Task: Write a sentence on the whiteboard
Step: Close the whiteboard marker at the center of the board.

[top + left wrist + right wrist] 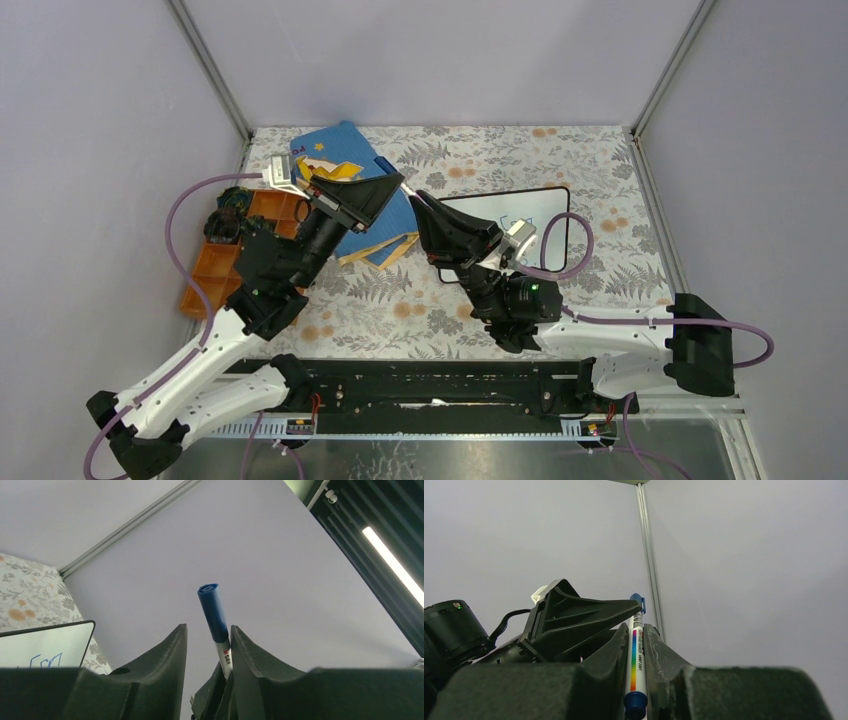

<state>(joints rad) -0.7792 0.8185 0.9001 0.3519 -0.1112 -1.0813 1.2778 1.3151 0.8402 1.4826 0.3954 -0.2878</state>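
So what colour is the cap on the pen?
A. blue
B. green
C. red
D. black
A: the cap on the pen is plainly blue in the left wrist view.

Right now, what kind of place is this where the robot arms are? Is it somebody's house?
Probably a robot test booth, not a house. Plain grey walls in silver metal framing box in a table with a leaf-patterned cloth, and two white-and-black robot arms are bolted at its near edge.
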